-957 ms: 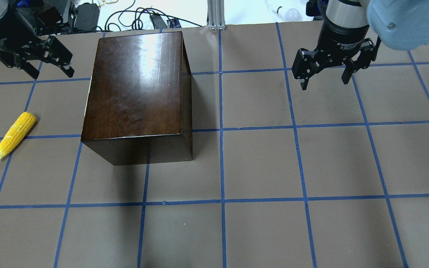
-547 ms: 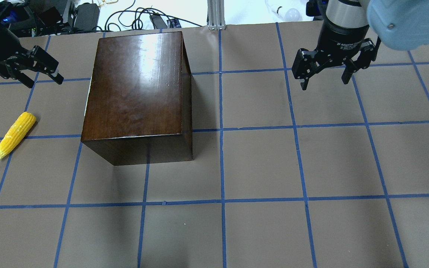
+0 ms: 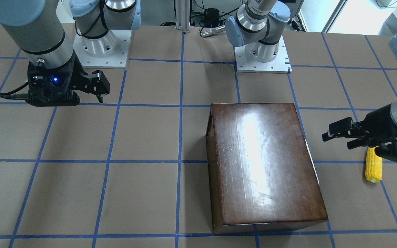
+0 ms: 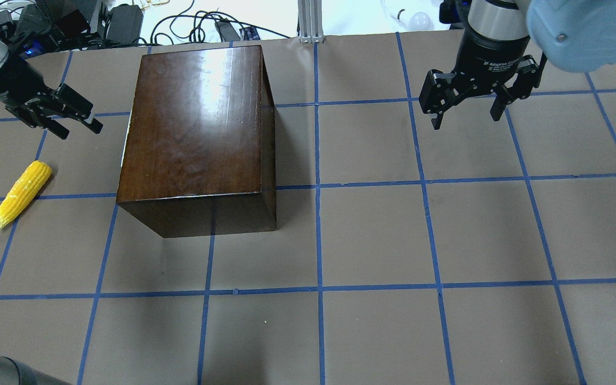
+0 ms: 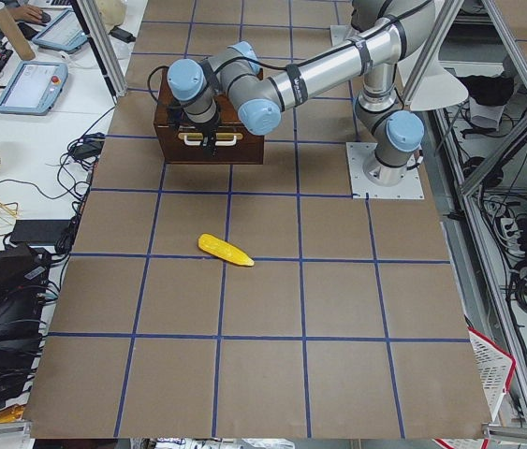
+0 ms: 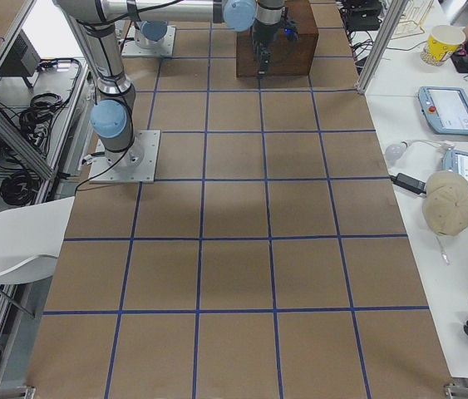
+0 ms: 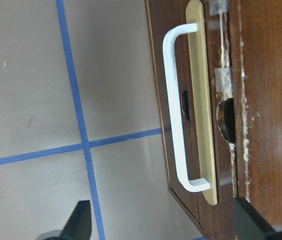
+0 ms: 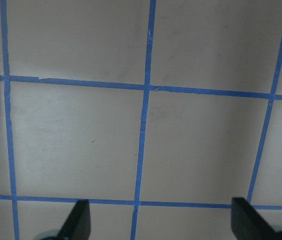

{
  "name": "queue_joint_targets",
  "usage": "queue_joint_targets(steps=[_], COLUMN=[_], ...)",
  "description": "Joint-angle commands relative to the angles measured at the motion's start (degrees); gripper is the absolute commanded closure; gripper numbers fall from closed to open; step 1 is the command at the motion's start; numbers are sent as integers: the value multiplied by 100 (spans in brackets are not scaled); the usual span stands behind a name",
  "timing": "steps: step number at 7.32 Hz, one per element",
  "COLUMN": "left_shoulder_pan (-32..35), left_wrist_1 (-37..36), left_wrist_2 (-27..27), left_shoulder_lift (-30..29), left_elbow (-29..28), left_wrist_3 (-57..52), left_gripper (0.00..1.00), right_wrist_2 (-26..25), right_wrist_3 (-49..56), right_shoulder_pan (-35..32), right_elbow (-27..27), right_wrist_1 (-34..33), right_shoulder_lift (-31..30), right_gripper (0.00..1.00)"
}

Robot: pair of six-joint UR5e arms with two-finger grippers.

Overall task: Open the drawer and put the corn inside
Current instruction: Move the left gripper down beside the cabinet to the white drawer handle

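Note:
The glossy dark-brown box stands left of the table's middle, right of it in the front view. Its drawer is shut; the dark front panel with the whitish handle faces my left gripper. My left gripper is open and empty, a short way left of the box, pointing at the drawer front, not touching it. The yellow corn lies on the table nearer me than the left gripper, partly hidden behind it in the front view. My right gripper is open and empty, far right.
Brown paper with a blue tape grid covers the table. Cables and gear lie beyond the far edge. The two arm bases stand on the robot's side.
My left gripper has swung out left, then lower and back toward the box's left face, turning to point at it. Box, corn and right arm have not moved.

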State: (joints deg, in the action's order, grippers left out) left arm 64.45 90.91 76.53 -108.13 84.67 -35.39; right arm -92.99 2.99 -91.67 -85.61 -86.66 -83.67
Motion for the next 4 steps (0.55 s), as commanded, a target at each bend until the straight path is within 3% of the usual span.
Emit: queue_joint_targets(steps=[1,4], left_shoulder_pan=[-20,-20], left_wrist_1=[-519,-627], left_wrist_2=[-129,-295], left_shoulder_lift=[-103,-129], left_elbow=[381,480], left_wrist_3=[-100,206], left_gripper=[0,0], right_wrist_2=[0,0], right_wrist_3=[0,0], right_shoulder_pan=[0,0], right_elbow=[0,0], right_wrist_1=[0,0], right_shoulder_lift=[0,-9], right_gripper=[0,0])
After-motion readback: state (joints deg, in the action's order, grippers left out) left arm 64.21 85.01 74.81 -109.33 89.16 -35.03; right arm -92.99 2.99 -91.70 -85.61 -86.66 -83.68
